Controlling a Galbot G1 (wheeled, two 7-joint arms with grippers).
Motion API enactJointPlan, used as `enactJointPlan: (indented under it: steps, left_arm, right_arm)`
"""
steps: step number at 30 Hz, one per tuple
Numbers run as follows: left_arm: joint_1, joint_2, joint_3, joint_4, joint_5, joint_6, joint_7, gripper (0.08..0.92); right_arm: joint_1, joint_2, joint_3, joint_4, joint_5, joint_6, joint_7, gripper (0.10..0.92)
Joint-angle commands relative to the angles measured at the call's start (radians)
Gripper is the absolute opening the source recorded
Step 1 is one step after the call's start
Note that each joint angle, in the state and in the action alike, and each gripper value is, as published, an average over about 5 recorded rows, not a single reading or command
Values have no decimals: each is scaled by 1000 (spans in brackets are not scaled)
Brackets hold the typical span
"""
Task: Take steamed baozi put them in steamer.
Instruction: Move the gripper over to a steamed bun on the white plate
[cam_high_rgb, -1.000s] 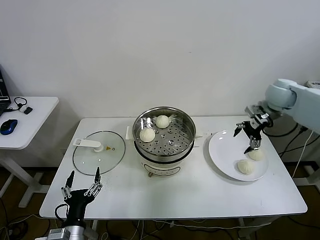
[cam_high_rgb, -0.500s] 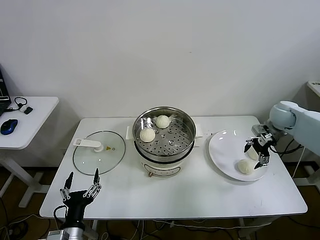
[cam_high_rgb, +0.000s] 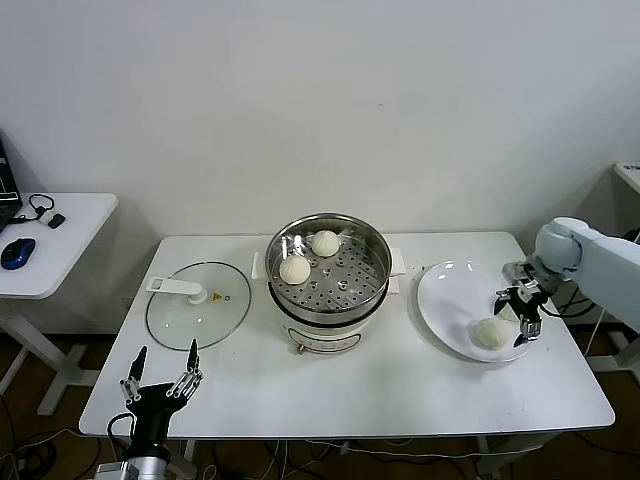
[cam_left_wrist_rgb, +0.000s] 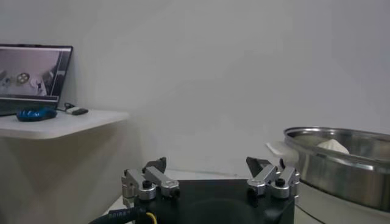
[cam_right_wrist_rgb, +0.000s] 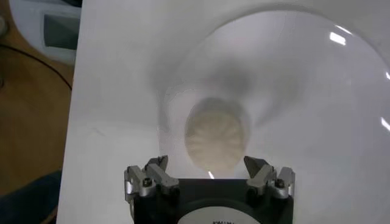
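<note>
Hanging low over the right side of the plate, the right gripper has its fingers spread wide, with nothing held between them. In the right wrist view a bun with little folds on top sits on the plate right in front of the gripper, in line with the gap between the fingers but not touched by them. In the head view one bun shows on the plate just beside the gripper, and the gripper hides most of what is under it, so it is hard to tell there if that is the same bun. Two more buns are already in the steamer, which stands in the middle of the table. One steamer bun lies on the holed tray near the left rim, and the other steamer bun lies at the back of the tray. They sit near each other but do not touch. A glass lid lies flat on the table to the left of the steamer. The left gripper waits at the near left edge of the table, pointing level across the table, with its fingers apart and empty. A side table stands off to the left with a blue mouse on it.
</note>
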Motion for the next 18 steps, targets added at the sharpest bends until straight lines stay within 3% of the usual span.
enactJointPlan:
  steps: [1, 18]
  left_arm:
    - [1, 1, -3, 5, -2, -1, 0, 823]
    - [-6, 1, -5, 14, -4, -1, 0, 823]
  right_arm:
    - [-33, 38, 27, -47, -24, 6, 3, 823]
    - [-51, 72, 32, -63, -38, 6, 8, 823]
